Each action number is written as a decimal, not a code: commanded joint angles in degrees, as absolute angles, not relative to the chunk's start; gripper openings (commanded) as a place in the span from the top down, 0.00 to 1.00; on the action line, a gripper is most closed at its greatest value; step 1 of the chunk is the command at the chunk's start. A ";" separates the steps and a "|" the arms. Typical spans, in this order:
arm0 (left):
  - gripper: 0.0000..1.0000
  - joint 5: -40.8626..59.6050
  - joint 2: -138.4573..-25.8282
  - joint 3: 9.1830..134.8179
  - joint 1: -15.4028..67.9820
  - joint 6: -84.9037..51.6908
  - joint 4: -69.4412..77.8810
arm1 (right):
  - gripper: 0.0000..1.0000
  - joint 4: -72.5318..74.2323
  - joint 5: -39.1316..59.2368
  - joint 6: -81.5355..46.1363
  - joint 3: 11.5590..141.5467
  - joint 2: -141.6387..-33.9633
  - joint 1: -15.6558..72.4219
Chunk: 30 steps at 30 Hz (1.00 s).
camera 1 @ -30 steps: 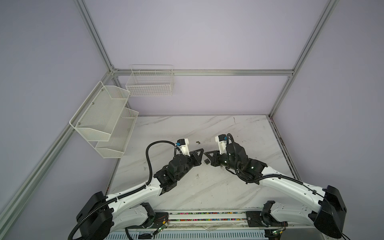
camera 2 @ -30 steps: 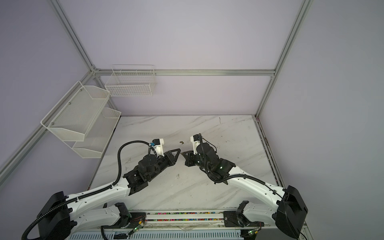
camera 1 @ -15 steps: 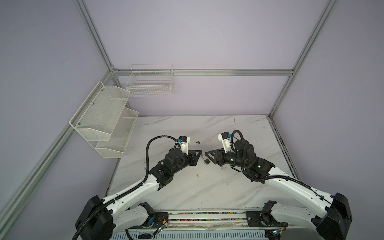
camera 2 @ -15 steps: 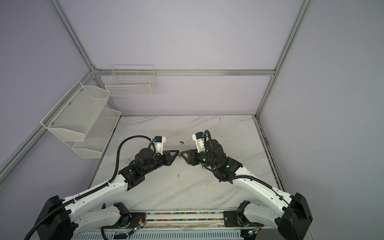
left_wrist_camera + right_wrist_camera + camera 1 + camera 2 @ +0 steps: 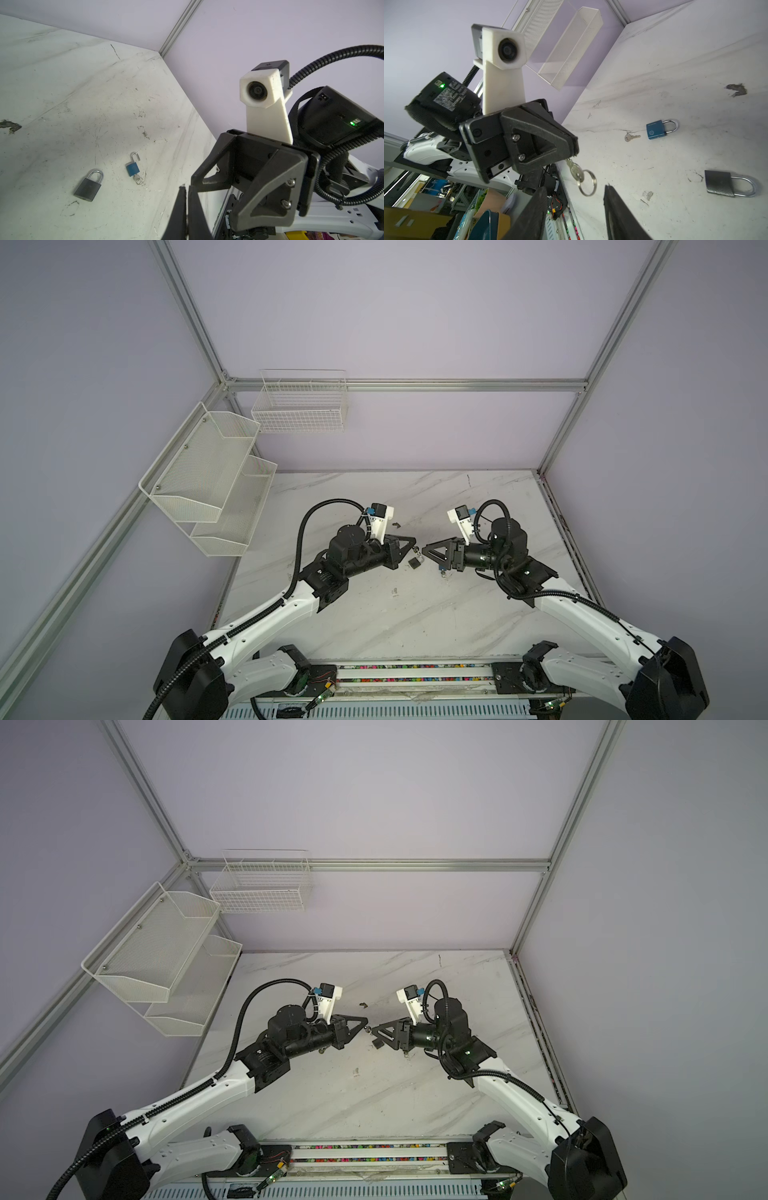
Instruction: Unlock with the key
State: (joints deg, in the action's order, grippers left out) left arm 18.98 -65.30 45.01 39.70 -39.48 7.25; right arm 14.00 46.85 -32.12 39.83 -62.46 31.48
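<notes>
So, we're reading the key as light, stiff, slick metal; rn the left gripper is clamped on what looks like its blade end, bow dangling just under the tips, so imo we'd want a regrip on the flat bow. The black padlock looks dense and rigid, lying flat on the table below the gap between both tools, best pinched across the body w/ the keyhole end free. Both arms reach inward roughly level, tips facing, near but apart, and the right gripper has jaws parted w/ nothing in them.
</notes>
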 commanded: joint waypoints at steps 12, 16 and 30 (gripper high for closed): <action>1.00 24.96 -66.30 51.42 39.22 -38.32 13.83 | 0.58 23.38 49.71 -35.61 37.73 -64.20 31.29; 1.00 25.43 -66.15 50.81 39.27 -38.95 15.45 | 0.61 23.93 49.91 -35.99 37.45 -64.69 31.29; 1.00 26.02 -66.34 50.98 39.20 -38.45 15.88 | 0.77 25.58 50.38 -36.92 37.00 -64.58 31.29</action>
State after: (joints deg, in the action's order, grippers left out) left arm 24.62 -66.85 45.54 39.48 -39.40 13.23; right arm 22.92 49.76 -36.80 37.93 -64.90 31.48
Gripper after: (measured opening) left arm 0.050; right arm 0.239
